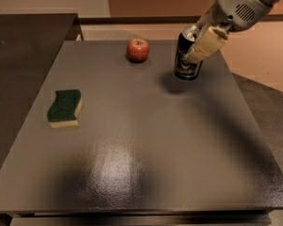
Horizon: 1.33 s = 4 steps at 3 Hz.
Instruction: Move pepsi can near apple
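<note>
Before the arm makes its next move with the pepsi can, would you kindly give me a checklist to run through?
1. Gripper at the table's far right, jaws shut on the pepsi can: ok.
2. Can roughly upright: ok.
3. Can apart from the apple, to the apple's right: ok.
4. Nothing on the table between can and apple: ok.
5. Can base resting on the table: cannot tell.
6. Sponge well off to the left of the path: ok.
</note>
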Each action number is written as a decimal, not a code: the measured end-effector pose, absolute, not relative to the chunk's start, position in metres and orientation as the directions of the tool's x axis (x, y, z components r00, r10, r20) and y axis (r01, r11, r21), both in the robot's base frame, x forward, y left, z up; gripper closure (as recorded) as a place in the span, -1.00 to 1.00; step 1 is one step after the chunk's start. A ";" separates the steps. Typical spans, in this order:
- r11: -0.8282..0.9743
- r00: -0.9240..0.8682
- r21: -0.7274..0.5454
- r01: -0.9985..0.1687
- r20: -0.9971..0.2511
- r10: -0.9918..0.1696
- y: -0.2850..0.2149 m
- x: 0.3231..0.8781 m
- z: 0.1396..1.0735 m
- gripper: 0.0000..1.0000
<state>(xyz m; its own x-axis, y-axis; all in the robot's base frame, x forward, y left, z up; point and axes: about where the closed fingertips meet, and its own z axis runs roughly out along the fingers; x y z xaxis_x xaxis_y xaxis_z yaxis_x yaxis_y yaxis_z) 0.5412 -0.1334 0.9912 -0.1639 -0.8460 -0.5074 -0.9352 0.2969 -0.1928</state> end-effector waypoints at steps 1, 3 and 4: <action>0.342 -0.203 -0.187 -0.921 -0.518 -0.831 -0.122 0.580 0.992 1.00; 0.404 -0.266 -0.161 -0.900 -0.531 -0.805 -0.107 0.643 0.970 1.00; 0.420 -0.286 -0.148 -0.895 -0.531 -0.798 -0.103 0.660 0.958 1.00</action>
